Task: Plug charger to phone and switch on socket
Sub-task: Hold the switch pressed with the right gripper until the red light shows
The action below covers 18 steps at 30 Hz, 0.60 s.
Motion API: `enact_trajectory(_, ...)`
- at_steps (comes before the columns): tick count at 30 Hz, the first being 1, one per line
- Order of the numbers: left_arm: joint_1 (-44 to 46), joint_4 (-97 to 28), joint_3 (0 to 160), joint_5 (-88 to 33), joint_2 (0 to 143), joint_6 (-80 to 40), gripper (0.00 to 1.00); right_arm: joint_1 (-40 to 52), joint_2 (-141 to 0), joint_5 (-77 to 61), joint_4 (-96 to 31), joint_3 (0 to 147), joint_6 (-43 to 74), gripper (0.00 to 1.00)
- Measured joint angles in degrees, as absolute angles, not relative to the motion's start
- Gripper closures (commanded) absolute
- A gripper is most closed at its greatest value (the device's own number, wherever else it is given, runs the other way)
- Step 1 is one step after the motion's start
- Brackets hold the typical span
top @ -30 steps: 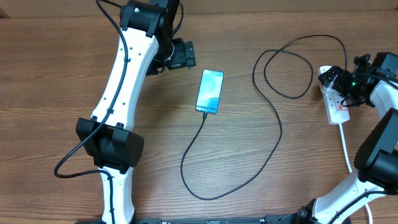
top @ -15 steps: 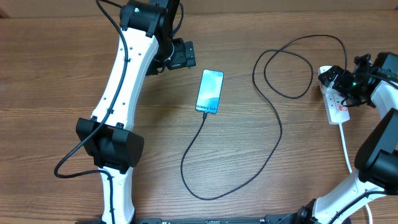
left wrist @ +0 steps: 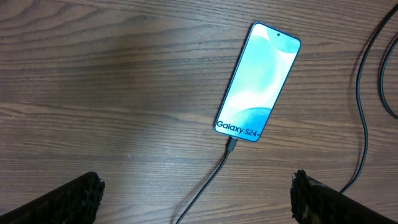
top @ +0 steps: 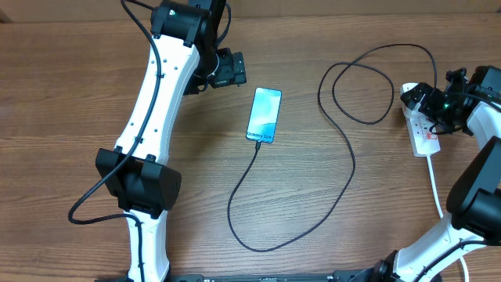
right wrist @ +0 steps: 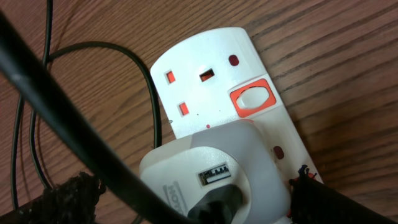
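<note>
glossy teal phone (left wrist: pixel 258 81), thin black looping charger (left wrist: pixel 230 147), white plastic socket (right wrist: pixel 217 106)

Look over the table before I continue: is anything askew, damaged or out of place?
Nothing stands out. The phone lies flat, face up, with the tip of the charger at its end near the Galaxy text. Its cable runs in loose loops to a white adapter sitting in the socket. No damage shows.

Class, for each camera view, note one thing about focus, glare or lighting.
Overhead: even light, the table shows only soft shadows. Left wrist: the phone is sharp, its lettering readable. Right wrist: the black cable crossing near the lens is blurred; the socket is sharper.
</note>
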<state>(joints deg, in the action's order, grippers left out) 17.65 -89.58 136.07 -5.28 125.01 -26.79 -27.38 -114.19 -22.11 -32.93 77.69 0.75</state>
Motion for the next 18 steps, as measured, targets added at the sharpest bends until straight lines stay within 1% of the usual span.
enact_trajectory(18,17.65,-89.58,136.07,-5.28,125.01,-26.81,0.00,-27.40,-114.17,-23.77,-34.09,78.00,0.45,0.00)
